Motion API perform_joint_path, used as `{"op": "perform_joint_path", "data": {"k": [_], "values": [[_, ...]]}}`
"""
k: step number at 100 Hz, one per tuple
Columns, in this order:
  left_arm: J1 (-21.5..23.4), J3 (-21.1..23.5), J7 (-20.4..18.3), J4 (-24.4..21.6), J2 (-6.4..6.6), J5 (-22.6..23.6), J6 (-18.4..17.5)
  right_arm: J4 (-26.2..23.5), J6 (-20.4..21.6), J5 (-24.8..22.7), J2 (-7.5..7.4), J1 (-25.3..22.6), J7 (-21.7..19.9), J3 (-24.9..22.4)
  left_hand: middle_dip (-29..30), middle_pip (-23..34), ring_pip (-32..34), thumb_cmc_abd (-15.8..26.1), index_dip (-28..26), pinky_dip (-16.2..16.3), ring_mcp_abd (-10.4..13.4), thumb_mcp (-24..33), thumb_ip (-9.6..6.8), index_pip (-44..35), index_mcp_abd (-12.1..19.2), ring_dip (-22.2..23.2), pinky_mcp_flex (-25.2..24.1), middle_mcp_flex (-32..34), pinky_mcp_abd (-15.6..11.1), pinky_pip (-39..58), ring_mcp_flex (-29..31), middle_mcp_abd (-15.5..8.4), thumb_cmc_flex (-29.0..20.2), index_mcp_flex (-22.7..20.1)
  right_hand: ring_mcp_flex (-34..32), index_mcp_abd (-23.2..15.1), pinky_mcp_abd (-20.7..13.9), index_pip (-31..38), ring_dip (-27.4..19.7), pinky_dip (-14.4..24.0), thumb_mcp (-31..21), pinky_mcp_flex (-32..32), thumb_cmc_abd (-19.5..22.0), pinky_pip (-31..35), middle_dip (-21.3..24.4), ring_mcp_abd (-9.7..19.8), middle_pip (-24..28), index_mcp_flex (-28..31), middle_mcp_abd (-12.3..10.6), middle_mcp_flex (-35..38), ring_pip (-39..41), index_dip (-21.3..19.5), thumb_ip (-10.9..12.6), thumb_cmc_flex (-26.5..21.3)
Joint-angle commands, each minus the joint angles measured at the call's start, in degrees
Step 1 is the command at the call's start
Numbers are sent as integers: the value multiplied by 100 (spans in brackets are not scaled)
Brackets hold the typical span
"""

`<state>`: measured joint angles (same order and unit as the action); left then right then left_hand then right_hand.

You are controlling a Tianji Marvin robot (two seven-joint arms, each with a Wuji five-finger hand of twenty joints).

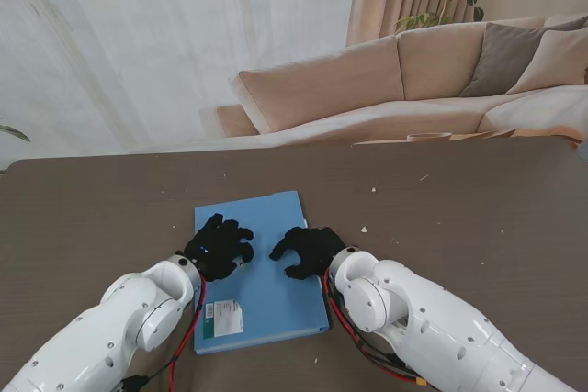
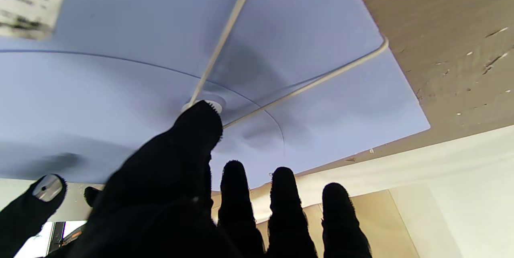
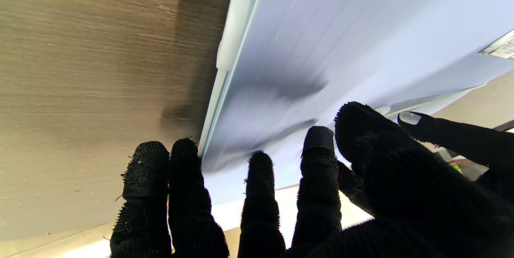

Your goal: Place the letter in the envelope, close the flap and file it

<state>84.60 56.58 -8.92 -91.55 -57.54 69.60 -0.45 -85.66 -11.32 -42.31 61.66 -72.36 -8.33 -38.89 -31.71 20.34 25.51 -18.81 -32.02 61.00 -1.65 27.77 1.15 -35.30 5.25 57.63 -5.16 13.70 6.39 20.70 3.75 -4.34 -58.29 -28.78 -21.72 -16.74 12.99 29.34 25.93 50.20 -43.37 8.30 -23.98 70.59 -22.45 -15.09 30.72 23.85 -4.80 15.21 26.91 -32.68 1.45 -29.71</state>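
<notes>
Blue envelope is lying flat on the brown table, with a white label at its near left corner. Left hand and right hand are resting on it, fingers spread, grasping nothing; the left thumb is touching the string button.

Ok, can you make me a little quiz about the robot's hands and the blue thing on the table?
1. True or false: the blue envelope lies flat on the table.
2. Which hand's finger touches the white button where the envelope's string ends? A) left hand B) right hand
3. Fill in: the white label sits on the envelope's corner that is ____ to me.

Key: 1 true; 2 A; 3 nearer.
</notes>
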Motion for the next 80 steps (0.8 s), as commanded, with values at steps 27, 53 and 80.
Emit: {"op": "perform_joint_path", "data": {"k": [27,53,80], "values": [[-91,-223,-218,-11,-62,-136,104,35,27,31,32,-34,-74,45,-2813,2246,852,35,380,-167,72,-207,182,765,460,600,-117,228,114,187,1,33,80,16,26,24,-90,18,-44,70,-65,13,-24,-66,-29,501,115,-17,144,177,-30,-59,111,-36],[-181,-327,-287,-12,-87,-389,251,72,35,59,42,-4,-55,75,-1580,1388,625,733,15,-25,71,-2011,119,437,400,430,-143,168,46,11,-16,227,-812,-577,27,26,-90,16,-43,70,-62,13,-21,-66,-31,501,115,-23,144,175,-30,-60,110,-31],[-370,-568,-340,70,-100,-460,490,78,36,61,43,-4,-52,75,-2060,923,441,1325,-229,45,111,-1785,126,26,218,412,-132,141,-9,5,-18,227,-1561,-850,24,26,-90,15,-43,70,-66,13,-20,-66,-30,510,112,-19,160,173,-31,-59,117,-38]]}}
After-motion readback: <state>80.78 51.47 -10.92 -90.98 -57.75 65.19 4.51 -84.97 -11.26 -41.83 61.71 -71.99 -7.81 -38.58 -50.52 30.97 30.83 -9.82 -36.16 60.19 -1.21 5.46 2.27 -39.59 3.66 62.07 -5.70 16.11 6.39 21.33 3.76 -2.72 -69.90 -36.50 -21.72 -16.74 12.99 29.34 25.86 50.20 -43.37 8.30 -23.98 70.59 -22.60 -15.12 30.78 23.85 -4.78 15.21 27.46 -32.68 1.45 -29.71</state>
